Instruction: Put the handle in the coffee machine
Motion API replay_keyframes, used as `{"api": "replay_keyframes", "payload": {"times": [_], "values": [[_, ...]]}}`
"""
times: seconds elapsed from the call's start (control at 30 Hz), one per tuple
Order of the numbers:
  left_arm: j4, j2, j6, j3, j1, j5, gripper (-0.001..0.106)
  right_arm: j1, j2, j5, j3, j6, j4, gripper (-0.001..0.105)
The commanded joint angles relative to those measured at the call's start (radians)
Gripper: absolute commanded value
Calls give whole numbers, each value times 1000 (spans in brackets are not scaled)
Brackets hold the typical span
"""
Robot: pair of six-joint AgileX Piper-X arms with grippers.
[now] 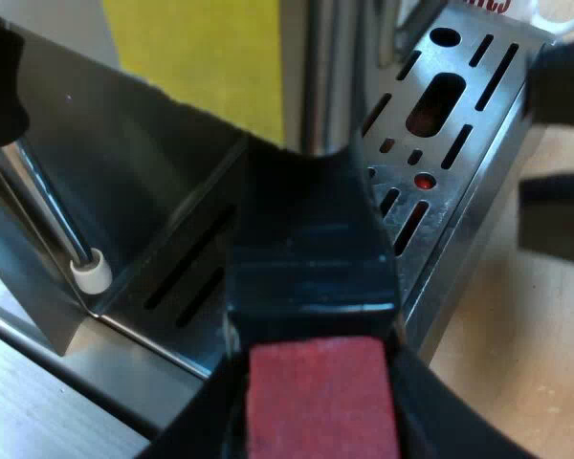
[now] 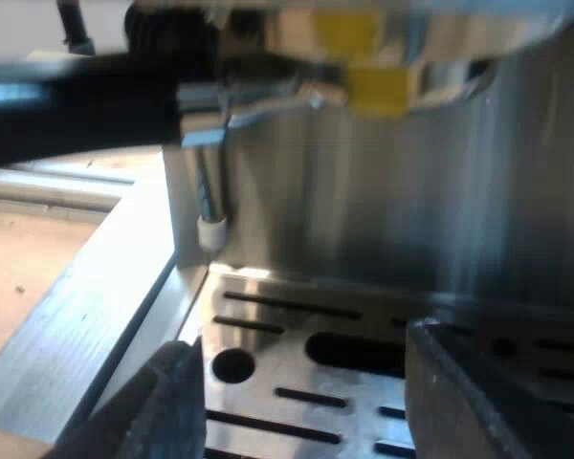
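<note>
Red comes first: the red end (image 1: 320, 392) of the dark handle (image 1: 311, 258) lies between the black fingers (image 1: 430, 406) of my left end effector (image 1: 316, 421), which is narrow and holds the handle on both sides. From there the handle runs away from the wrist to its metal head (image 1: 325, 76), which is up at the front of the coffee machine (image 1: 153, 163), above the slotted drip tray (image 1: 464, 186). I cannot tell whether the head is already in its seat. A thin steam pipe (image 1: 91, 273) with a white tip hangs beside the tray, and the light wooden table (image 1: 536, 373) lies past the tray's edge.

My right end effector (image 2: 297, 339) is wide and empty, low over the drip tray (image 2: 273, 368), with the steam pipe (image 2: 212, 229) behind it near the steel wall. Higher up, a dark bar (image 2: 77, 105) meets a metal part. I judge this is the same handle, seen from the side.

The step in hand is, I think, seating and locking. To do it well, the left arm should hold the handle level and press the head straight up into the seat. Then it should swing the red end sideways until it stops. The grip should not slip, and the swing must stay away from the steam pipe and the right fingers.
</note>
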Motion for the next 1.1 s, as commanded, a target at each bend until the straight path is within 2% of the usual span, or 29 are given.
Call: {"api": "replay_keyframes", "payload": {"times": [0.03,0.2,0.33,0.5,0.63,0.67,0.77,0.9,1.03,1.1], "values": [[-57,-13,3,-30,-2,96,0,-10,21,-11,-3,-17,-46,48],[-57,-13,3,-30,-2,96,0,-5,29,-11,-3,-2,-23,48],[-57,-13,3,-30,-2,96,0,-7,31,-11,-3,78,-29,48],[-57,-13,3,-30,-2,88,0,-17,54,-58,-3,70,-107,47],[-57,-13,3,-30,0,59,0,-17,84,-50,-3,-29,-202,45],[-63,-13,3,-30,15,52,0,-17,106,-50,-3,-104,-286,45],[-64,-13,3,-30,42,98,0,-17,123,-50,-3,-189,-383,45],[-61,-13,-3,-30,65,113,0,-17,123,-50,-3,-243,-402,45],[-61,-13,-2,-30,65,113,0,-17,123,-50,-3,-262,-402,45],[-64,-13,-2,-30,65,126,0,-17,123,-50,0,-315,-402,45]]}}
